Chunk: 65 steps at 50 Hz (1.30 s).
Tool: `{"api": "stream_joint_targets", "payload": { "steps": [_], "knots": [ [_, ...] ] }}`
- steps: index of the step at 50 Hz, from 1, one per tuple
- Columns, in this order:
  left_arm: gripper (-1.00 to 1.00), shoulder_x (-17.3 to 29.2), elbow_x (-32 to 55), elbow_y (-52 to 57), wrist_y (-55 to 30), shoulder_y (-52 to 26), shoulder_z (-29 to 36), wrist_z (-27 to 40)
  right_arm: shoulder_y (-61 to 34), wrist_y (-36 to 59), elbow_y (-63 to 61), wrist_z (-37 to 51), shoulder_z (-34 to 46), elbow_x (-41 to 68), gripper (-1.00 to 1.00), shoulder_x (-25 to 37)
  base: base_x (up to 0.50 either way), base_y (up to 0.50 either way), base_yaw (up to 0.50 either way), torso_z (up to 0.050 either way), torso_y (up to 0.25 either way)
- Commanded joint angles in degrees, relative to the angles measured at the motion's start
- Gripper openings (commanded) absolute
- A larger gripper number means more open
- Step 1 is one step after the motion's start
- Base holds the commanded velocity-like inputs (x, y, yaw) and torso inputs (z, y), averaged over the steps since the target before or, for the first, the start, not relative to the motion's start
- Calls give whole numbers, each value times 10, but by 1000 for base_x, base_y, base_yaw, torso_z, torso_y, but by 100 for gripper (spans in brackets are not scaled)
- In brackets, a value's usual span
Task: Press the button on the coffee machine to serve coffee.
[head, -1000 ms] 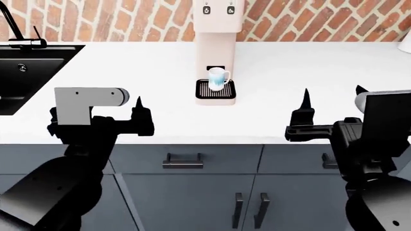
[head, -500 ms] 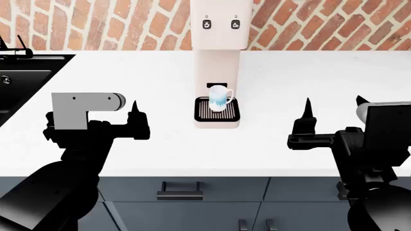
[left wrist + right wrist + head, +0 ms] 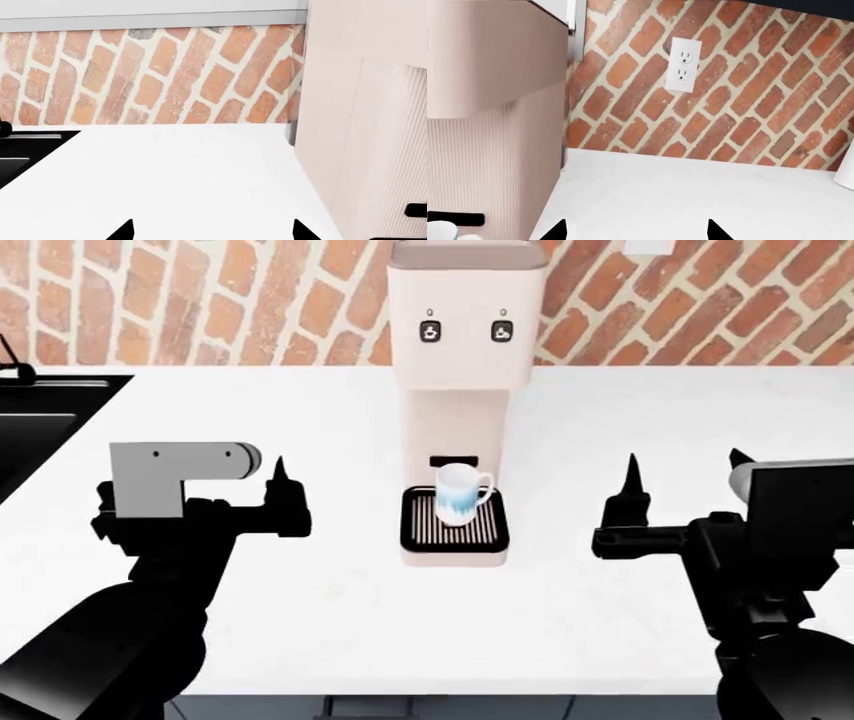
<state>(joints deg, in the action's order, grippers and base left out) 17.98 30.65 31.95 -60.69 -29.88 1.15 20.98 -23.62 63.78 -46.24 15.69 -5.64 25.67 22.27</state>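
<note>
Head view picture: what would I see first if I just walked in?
Probably the tall pinkish coffee machine against the brick wall, mid-counter, with a white-and-blue mug on its black drip tray. Then the two black robot arms: left gripper and right gripper, either side, both open.

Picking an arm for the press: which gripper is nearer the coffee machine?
Neither, really. The left gripper sits just left of the coffee machine; the right gripper is about as far off on its right.
</note>
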Motion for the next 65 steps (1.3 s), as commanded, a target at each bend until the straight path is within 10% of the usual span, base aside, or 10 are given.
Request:
{"api": "stream_joint_targets", "payload": {
  "steps": [1,65],
  "knots": [
    [100,4,-3,-4,11,7,1,0,3,-1,4,1,4,1,100,2,86,0,0,0,0],
    [100,11,2,-21,32,17,16,3,-152,164,-123,3,-19,195,100,-29,38,0,0,0,0]
  ]
}}
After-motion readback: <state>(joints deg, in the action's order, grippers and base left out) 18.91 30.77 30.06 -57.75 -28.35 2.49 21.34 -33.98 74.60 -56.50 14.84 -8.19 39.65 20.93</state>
